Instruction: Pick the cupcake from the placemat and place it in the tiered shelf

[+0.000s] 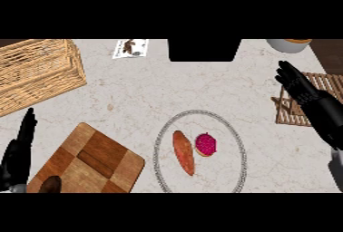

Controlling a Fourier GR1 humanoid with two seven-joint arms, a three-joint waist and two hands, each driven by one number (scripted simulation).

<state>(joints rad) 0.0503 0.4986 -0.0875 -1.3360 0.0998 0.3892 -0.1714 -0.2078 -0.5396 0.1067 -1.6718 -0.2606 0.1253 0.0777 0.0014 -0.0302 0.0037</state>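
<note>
Head view is showing a wicker basket at the upper left, a checkered wooden board at the lower left and a slatted shelf at the right edge. Lying on the round placemat — beside an orange sweet potato — is the pink-topped cupcake. Both hands are holding nothing, fingers straight: left hand resting near the board, right hand hanging over the shelf.

On the wooden board, a dark object is cut by the lower edge; its kind cannot be told. A wicker basket beyond is clipped at left.
</note>
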